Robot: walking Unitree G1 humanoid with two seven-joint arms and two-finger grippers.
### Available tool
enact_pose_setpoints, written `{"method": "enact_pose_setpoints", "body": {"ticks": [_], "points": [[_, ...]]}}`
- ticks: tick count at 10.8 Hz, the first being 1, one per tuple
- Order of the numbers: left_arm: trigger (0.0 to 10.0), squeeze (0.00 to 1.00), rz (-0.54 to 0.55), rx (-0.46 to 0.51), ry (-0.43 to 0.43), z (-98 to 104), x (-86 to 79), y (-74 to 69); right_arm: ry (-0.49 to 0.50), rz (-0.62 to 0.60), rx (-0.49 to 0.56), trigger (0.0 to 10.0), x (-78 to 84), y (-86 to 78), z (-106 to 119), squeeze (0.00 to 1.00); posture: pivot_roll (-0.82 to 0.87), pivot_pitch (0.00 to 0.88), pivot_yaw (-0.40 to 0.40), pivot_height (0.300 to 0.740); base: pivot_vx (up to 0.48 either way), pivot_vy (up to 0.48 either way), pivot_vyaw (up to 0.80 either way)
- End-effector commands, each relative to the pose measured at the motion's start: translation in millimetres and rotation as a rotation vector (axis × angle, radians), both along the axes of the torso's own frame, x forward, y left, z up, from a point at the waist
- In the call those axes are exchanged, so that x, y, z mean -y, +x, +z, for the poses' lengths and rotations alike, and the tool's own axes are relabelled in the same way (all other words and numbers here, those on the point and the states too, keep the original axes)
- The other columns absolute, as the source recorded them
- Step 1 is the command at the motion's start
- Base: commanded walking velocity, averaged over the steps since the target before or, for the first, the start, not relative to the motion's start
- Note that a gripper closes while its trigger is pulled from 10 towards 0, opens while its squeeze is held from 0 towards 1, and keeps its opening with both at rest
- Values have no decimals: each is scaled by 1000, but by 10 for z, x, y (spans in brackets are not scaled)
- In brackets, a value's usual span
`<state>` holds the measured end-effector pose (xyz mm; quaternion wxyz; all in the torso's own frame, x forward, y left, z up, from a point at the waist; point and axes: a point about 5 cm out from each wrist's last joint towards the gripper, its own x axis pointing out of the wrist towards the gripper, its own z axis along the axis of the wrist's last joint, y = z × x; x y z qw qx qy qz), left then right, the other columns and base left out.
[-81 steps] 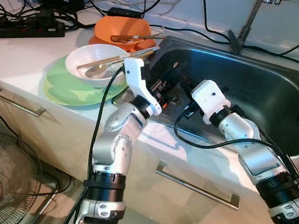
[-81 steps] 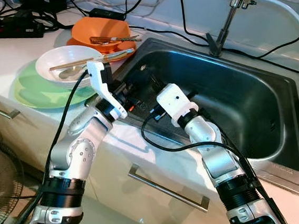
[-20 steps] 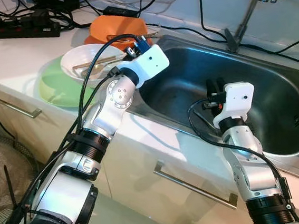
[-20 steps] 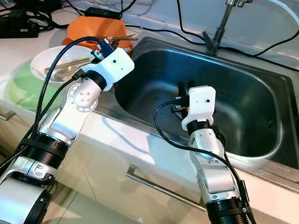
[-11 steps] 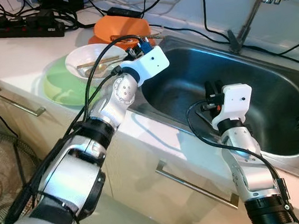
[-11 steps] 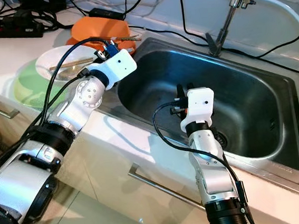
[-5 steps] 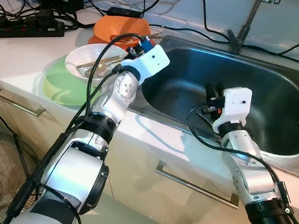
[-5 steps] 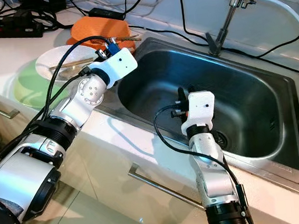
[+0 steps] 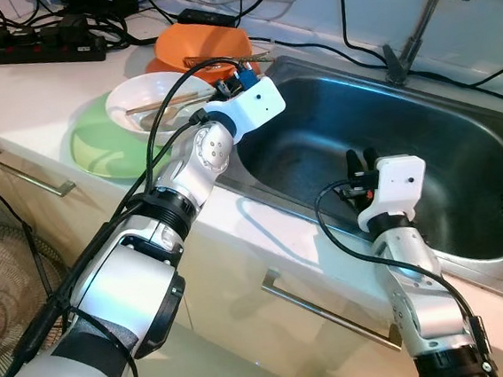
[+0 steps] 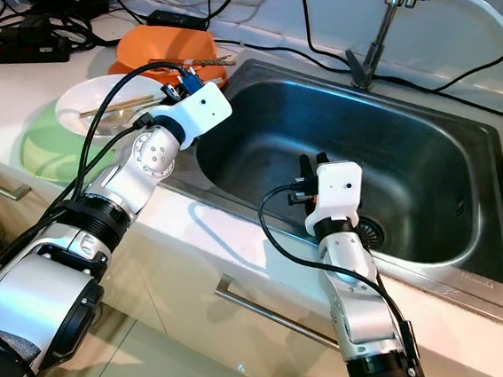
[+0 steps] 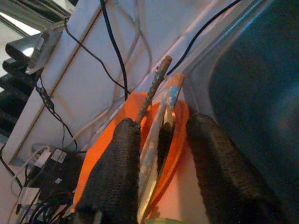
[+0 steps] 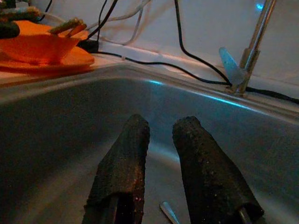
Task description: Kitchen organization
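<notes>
Left pincer (image 11: 159, 154) still spread around chopsticks (image 11: 156, 126) in white bowl (image 9: 200, 44); right pincer (image 12: 161, 161) (empty, slightly parted) dropped lower into sink (image 9: 461, 146).

Orange bowl (image 9: 200, 44): I see it on an orange plate (image 10: 138, 70) at the sink's back left corner, upright, chopsticks (image 11: 156, 135) lying across its rim.
White bowl (image 9: 156, 104): I see it upright on the green plate (image 9: 105, 149), just beside the orange stack; chopsticks (image 9: 159, 104) rest across it, a spoon (image 10: 114, 126) inside.
Sink (image 10: 426, 149): steel basin; I spot a small utensil tip (image 12: 169, 212) on its floor.
</notes>
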<state>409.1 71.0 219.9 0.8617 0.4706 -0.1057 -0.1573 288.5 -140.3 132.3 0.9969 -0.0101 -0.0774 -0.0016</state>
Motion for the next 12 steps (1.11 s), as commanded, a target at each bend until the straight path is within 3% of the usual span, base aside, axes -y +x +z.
{"method": "enact_pose_setpoints", "body": {"ticks": [1, 8, 10, 12], "points": [[0, 0, -12, 34, 8, 104, 53, 14, -4, -18, -10, 10000, 31, -16, -2, 0, -106, 88, -95, 740, 0, 0, 0], [0, 0, -15, 88, -2, 253, 55, 27, -4, -25, -13, 10000, 41, 6, 2, 0, -102, 73, -95, 740, 0, 0, 0], [10000, 0, -53, 115, -24, 354, 104, -11, -6, -17, -11, 10000, 32, 30, 7, 0, -93, 63, -101, 740, 0, 0, 0], [10000, 0, -74, 96, -24, 317, 79, -50, -6, -9, -12, 10000, 15, 46, 5, 0, -89, 57, -105, 740, 0, 0, 0]]}}
